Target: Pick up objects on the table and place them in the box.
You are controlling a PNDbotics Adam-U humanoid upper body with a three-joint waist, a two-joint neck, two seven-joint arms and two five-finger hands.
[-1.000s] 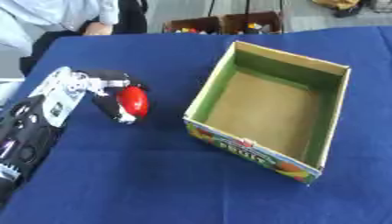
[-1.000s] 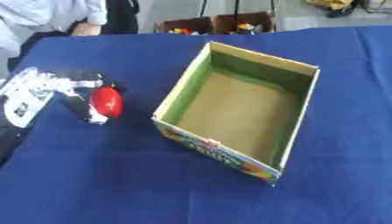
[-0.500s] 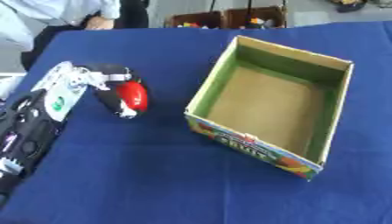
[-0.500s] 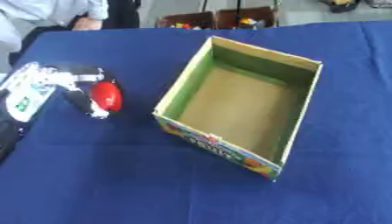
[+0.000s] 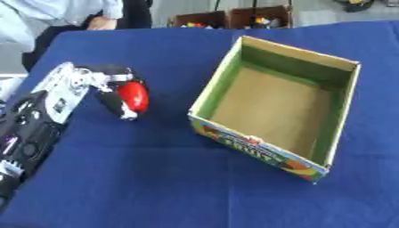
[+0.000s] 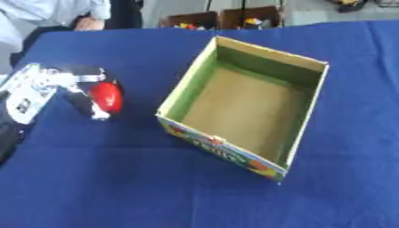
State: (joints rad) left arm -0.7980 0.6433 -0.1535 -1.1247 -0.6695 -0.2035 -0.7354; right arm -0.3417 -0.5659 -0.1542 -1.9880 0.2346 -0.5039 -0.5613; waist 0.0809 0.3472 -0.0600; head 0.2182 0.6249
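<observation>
Blue cloth is covering the bench [image 5: 156, 178], and the robot's left hand [image 5: 109, 84] is reaching in from the bench's left edge. Its dark fingers [image 5: 117, 104] are curling round a red rounded object [image 5: 134, 95], pinching it between fingers and thumb; the object is sitting in that grasp near the left edge, low over the cloth, though whether it is touching the cloth cannot be told. The silver and black forearm is running back toward the near left corner.

Well apart from the hand, toward the middle and right of the bench, a cardboard box [image 6: 183, 91] is lying open, turned askew to the bench edges. Its inner walls are showing green, its floor plain brown, and the near outer wall is carrying a colourful fruit print. Nothing is showing inside the box.

Beyond the far edge, two brown crates [image 5: 257, 15] holding small coloured things are standing
</observation>
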